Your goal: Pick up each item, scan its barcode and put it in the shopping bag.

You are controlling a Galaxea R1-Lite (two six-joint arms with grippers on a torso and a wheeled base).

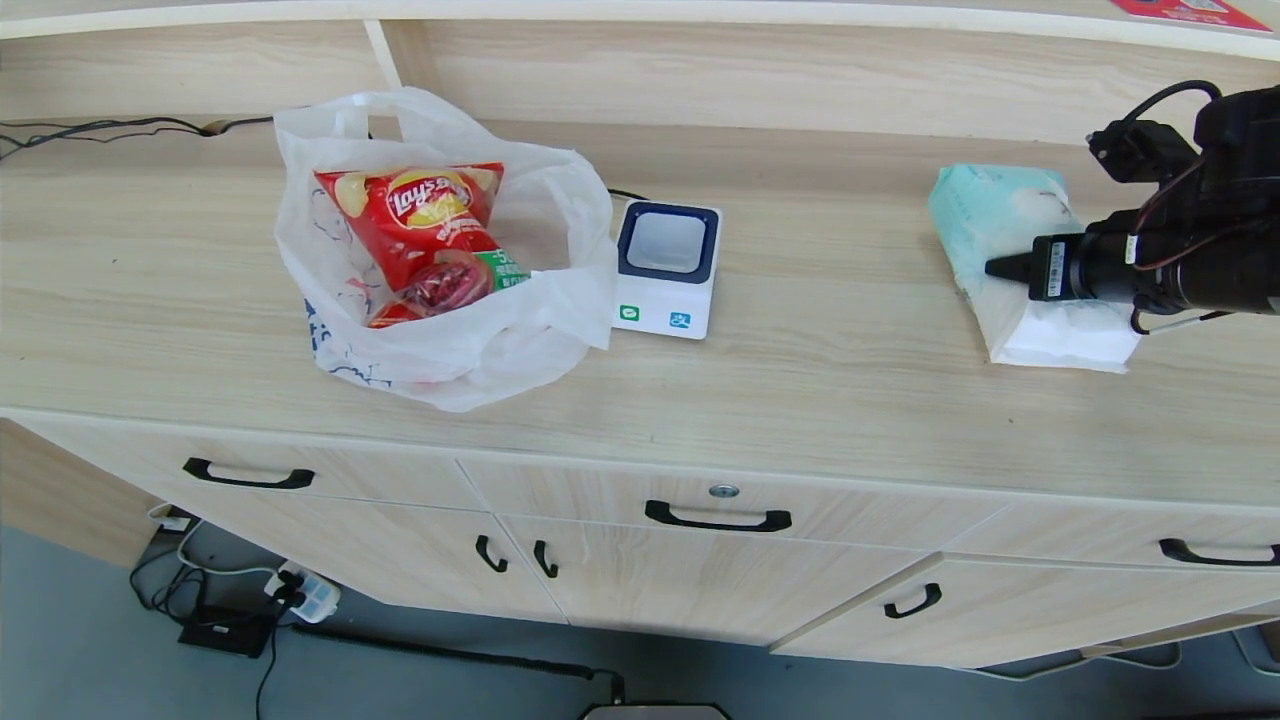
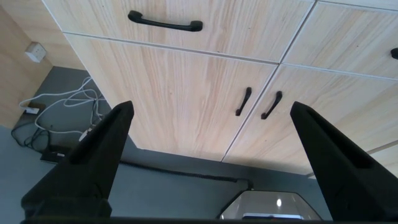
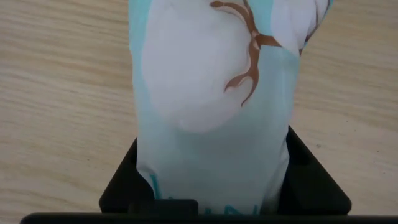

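Right tool [image 3: 211, 155] looks clamped across the teal-and-white plastic tissue pack [image 1: 1010, 250], which lies on the wooden counter [image 1: 820, 400] well right of the white, blue-framed box scanner [image 1: 668, 265]; left tool [image 2: 211, 109] hangs spread wide, below the scanner. Risks: the slick wrapper squashes and slips out on lift, or the floppy white plastic shopping bag [image 1: 560, 190] just left of the scanner collapses shut at drop-in.

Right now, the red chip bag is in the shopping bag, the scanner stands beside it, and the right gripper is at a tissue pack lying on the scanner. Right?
No. The tissue pack lies on the wooden counter, far from the scanner, as the head view shows. The chip bag, shopping bag and right gripper are as stated.
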